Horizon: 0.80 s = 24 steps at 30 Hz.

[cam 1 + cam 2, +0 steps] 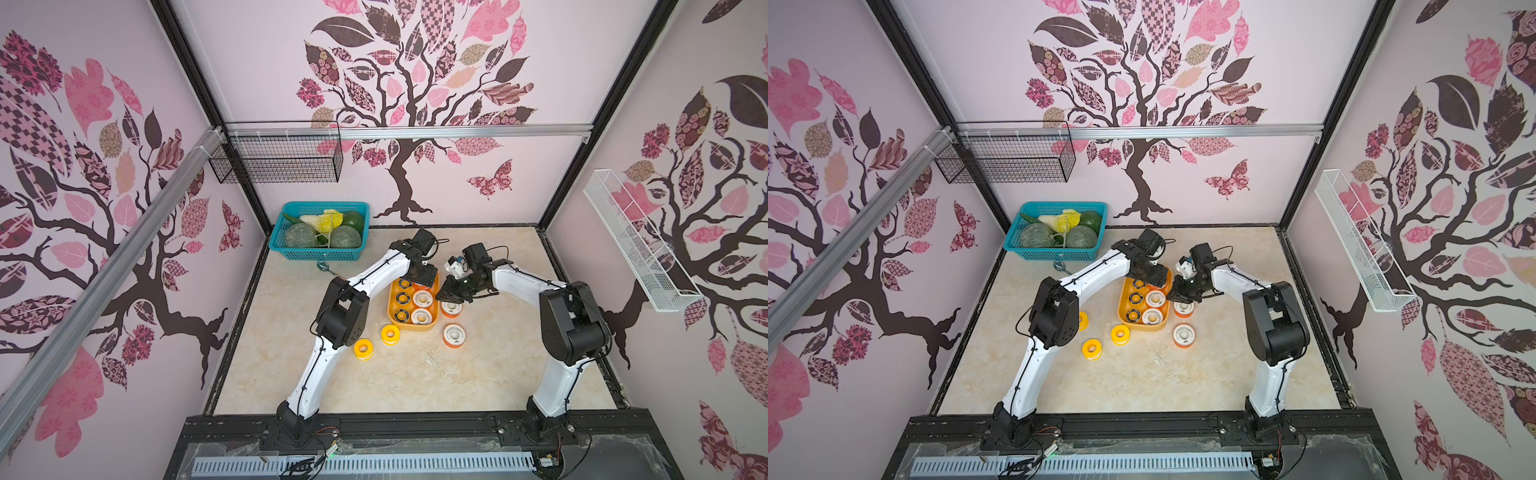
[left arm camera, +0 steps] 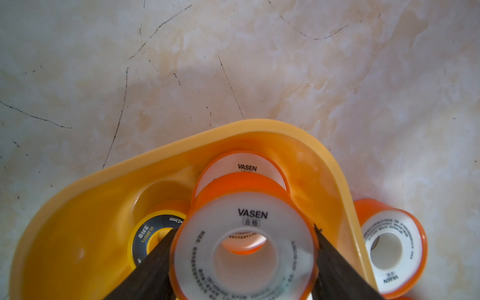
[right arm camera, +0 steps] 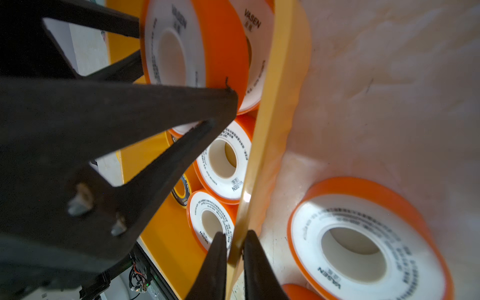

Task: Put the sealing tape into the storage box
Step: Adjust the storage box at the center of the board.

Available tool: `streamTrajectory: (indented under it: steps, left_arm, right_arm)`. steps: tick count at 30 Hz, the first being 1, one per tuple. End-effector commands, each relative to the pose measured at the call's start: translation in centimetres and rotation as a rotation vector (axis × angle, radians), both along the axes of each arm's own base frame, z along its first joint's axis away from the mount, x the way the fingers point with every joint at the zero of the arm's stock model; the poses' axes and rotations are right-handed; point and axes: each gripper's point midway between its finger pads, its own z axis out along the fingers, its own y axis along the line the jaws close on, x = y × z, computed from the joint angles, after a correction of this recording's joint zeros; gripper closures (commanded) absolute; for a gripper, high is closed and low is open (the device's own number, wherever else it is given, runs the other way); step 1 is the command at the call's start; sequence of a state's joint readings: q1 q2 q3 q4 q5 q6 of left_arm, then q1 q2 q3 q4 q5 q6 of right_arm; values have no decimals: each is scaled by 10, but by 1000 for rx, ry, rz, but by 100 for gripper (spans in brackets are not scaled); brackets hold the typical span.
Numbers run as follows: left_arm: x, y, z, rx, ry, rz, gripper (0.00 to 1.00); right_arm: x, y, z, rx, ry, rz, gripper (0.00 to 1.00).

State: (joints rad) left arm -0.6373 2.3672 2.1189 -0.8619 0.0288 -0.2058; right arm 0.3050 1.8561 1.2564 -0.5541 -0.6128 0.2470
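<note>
1. The yellow rolls (image 1: 363,348) on the table left of the storage box (image 1: 413,327) are no part of this step, so I leave them alone.
2. My left gripper (image 2: 242,239) is clamped across the rim of an orange sealing tape roll (image 2: 249,215). It holds the roll face up over the box's far right corner.
3. Another orange roll (image 2: 246,166) already lies in that corner. I cannot tell whether the two touch. I judge it best to lower until they meet, then part my fingers only a little, because a high drop could bounce the roll over the wall.
4. My right gripper (image 3: 235,236) is pinched on the box's right wall, one finger inside and one outside. That pinch should hold steady so the box cannot slide.
5. Loose orange rolls (image 1: 454,335) lie just right of the box, and I should avoid nudging them.
</note>
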Motion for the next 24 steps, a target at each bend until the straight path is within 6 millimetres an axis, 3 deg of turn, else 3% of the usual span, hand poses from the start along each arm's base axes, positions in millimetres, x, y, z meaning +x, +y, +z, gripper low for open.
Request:
streamTrajectory:
  steps: [1,24]
  left_arm:
    - [4,-4,2,-24,5,-1,30]
    - [16,-7,-2,-19,-5,37,29]
  right_arm:
    - [6,8,3,15,-10,21,82]
    - [3,11,4,19,-7,30,82]
